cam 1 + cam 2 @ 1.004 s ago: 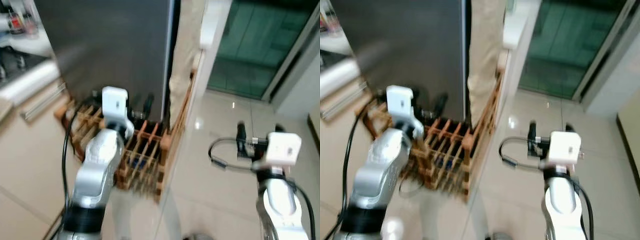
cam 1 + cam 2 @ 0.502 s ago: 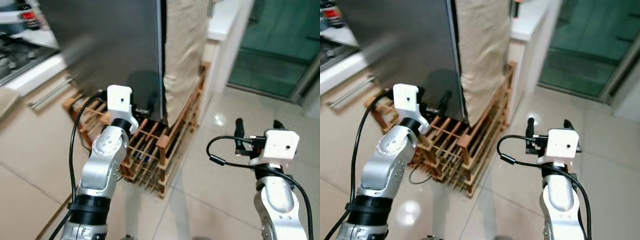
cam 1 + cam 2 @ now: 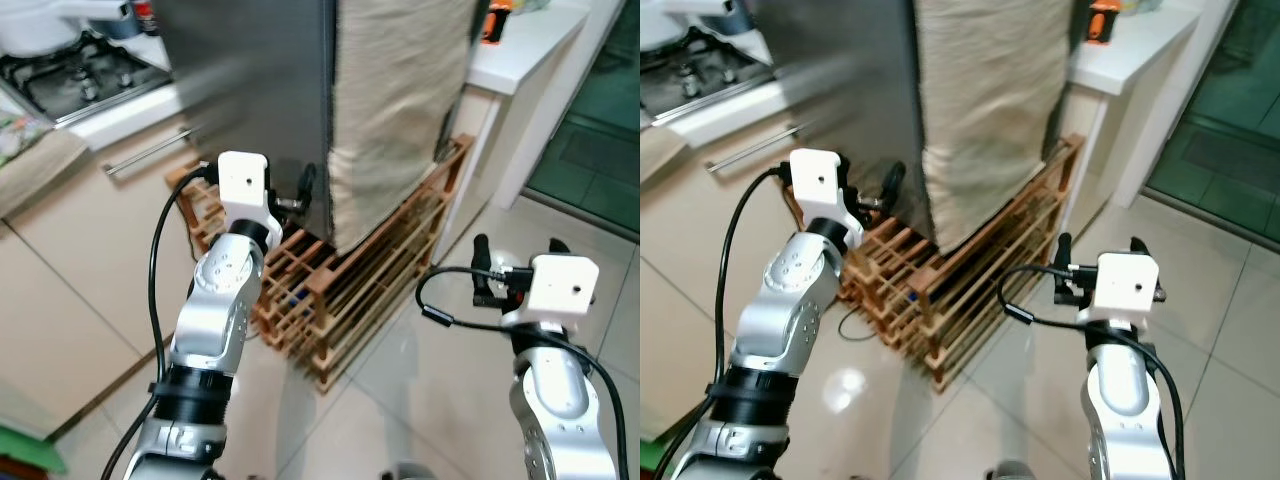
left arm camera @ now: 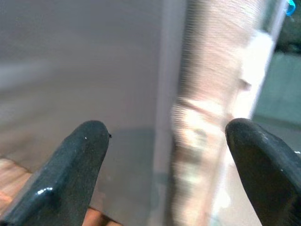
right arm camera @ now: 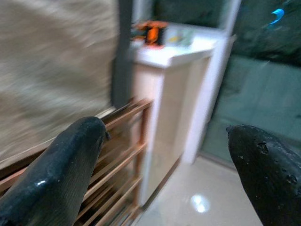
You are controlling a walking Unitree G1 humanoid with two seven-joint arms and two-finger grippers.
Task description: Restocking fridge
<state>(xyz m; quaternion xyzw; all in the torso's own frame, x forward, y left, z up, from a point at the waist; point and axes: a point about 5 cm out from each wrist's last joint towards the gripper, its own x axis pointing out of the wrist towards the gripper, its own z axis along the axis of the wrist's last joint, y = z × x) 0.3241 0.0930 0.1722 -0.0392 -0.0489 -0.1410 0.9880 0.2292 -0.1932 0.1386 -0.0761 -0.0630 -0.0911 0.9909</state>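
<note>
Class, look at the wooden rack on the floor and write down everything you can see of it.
The rack looks like reddish-brown wood, built of thin slats and thicker corner posts forming open rows of slots. It stands on the pale tiled floor, against the foot of the grey fridge, and a beige cloth hangs down over its rear part. A small blue item sits in one slot. The left gripper hovers above it, apart.

Silver arms, white wrist camera boxes, looping black cables, glossy black fingers (image 4: 80,165).
</note>
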